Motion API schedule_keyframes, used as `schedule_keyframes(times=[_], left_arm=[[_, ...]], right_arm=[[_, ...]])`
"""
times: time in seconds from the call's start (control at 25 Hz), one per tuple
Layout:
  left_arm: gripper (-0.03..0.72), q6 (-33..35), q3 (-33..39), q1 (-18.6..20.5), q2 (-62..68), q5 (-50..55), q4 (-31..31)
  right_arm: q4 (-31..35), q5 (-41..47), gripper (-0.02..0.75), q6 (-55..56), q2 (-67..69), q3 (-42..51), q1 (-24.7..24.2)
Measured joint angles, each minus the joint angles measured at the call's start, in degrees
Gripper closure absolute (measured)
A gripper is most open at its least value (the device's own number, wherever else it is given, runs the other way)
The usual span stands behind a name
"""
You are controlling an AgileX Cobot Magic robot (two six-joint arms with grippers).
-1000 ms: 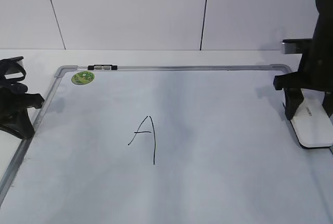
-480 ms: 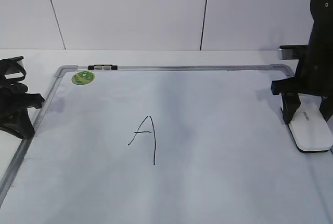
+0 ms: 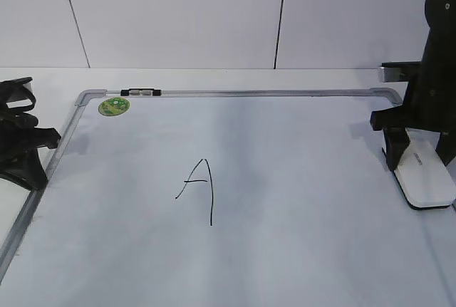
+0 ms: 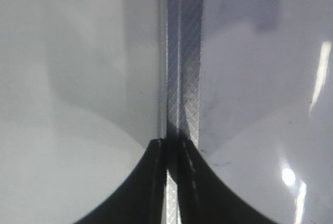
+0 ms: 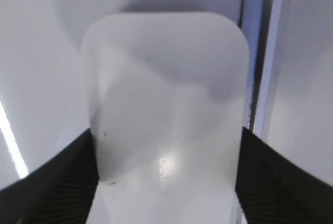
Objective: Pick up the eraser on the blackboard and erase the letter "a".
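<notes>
The eraser [image 3: 427, 184] is a white rounded block lying on the blackboard [image 3: 299, 179] beside its right frame. My right gripper [image 3: 422, 159] stands over it with a finger against each long side. The right wrist view shows the eraser [image 5: 166, 89] filling the gap between the jaws [image 5: 165, 142]. My left gripper [image 3: 30, 176] is shut and empty over the board's left frame [image 4: 183, 52], as the left wrist view [image 4: 174, 144] shows. Only a tall capital "A" [image 3: 199, 189] is drawn mid-board; no small letter "a" is in view.
A round green sticker [image 3: 114, 106] and a small black clip [image 3: 140, 92] sit at the board's top left corner. The grey frame [image 5: 260, 78] runs close along the eraser's right side. A white panelled wall stands behind the table.
My right gripper has shifted slightly left and its fingers have closed in on the eraser, which has shifted a little on the board. The left arm has not moved.
</notes>
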Motion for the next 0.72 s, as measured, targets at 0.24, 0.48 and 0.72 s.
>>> schedule_keyframes(times=[0.24,0.48,0.72], left_arm=[[0.654,0.0,0.0,0.0,0.0,-0.1,-0.1],[0.653,0.0,0.0,0.0,0.0,-0.1,-0.1],[0.653,0.0,0.0,0.0,0.0,-0.3,-0.2]], right_arm=[[0.0,0.0,0.132,0.0,0.0,0.0,0.0],[0.0,0.0,0.125,-0.1,0.0,0.0,0.0],[0.0,0.0,0.125,-0.1,0.0,0.0,0.0]])
